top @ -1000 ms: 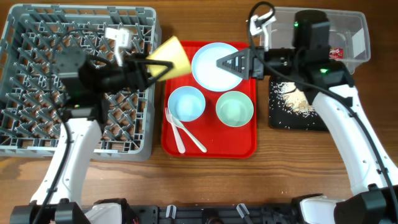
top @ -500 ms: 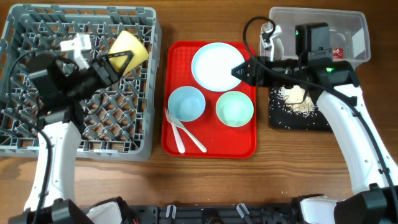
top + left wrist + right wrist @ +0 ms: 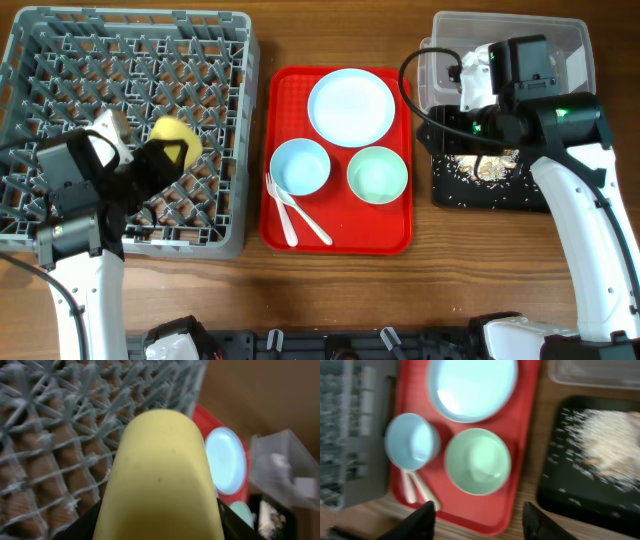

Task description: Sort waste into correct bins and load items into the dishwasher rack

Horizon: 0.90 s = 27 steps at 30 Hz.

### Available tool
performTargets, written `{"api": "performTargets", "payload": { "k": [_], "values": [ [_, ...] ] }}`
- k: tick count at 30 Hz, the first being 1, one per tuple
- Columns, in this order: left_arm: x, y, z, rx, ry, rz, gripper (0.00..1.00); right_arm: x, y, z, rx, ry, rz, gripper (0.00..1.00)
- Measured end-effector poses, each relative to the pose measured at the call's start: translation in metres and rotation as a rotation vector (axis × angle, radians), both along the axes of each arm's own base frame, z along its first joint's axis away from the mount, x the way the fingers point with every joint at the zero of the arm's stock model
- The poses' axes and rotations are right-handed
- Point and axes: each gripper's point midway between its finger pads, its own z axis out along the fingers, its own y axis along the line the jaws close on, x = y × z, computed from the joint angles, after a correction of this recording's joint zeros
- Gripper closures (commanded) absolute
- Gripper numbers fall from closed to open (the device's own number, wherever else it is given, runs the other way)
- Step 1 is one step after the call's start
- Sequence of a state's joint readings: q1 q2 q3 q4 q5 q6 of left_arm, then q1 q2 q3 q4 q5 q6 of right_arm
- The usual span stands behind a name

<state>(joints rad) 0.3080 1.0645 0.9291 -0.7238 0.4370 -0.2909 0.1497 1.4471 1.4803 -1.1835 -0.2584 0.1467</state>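
Overhead shows the left claw [image 3: 160, 162] clamped on the yellow cup [image 3: 178, 138], over the dishwasher rack [image 3: 60, 70] near its right side, cup's long axis in line with the claw.

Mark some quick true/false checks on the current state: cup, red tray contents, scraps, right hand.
1. The left hand grips the yellow cup over the dishwasher rack. True.
2. The red tray carries only one bowl. False: the blue bowl and the green bowl both sit on it, along with the white plate and a fork and one other utensil.
3. The right hand is open and holds nothing. True.
4. The rice scraps lie in the clear tub. False: they lie on the black tray.
5. The white plate stands in the rack. False: it lies flat on the red tray.
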Motion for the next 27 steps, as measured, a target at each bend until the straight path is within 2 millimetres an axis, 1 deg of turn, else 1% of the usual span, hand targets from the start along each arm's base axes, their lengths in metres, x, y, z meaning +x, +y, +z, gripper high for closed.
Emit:
{"api": "performTargets", "payload": {
  "k": [2, 6, 8, 10, 13, 16, 22, 27],
  "values": [
    [-0.01, 0.009, -0.001, 0.049, 0.063, 0.038, 0.96, -0.002, -0.011, -0.004, -0.06, 0.01, -0.018, 0.18],
    [-0.019, 0.027, 0.009, 0.139, 0.108, 0.103, 0.96, -0.004, -0.027, -0.008, -0.153, 0.016, -0.039, 0.16],
    [-0.024, 0.035, 0.009, 0.181, 0.133, 0.135, 0.96, -0.003, -0.034, -0.009, -0.199, 0.01, -0.046, 0.14],
    [-0.029, 0.043, 0.003, 0.213, 0.173, 0.162, 0.96, -0.002, -0.039, -0.009, -0.223, 0.005, -0.05, 0.14],
    [-0.038, 0.053, -0.011, 0.254, 0.261, 0.192, 0.96, -0.002, -0.042, -0.009, -0.245, 0.002, -0.054, 0.14],
    [-0.041, 0.062, -0.028, 0.283, 0.35, 0.21, 0.96, -0.001, -0.044, -0.009, -0.256, 0.002, -0.06, 0.13],
    [-0.037, 0.07, -0.058, 0.293, 0.466, 0.208, 0.96, -0.002, -0.045, -0.009, -0.26, 0.002, -0.061, 0.14],
    [-0.029, 0.073, -0.078, 0.287, 0.522, 0.199, 0.96, -0.002, -0.045, -0.009, -0.262, 0.002, -0.062, 0.14]
  ]
}}
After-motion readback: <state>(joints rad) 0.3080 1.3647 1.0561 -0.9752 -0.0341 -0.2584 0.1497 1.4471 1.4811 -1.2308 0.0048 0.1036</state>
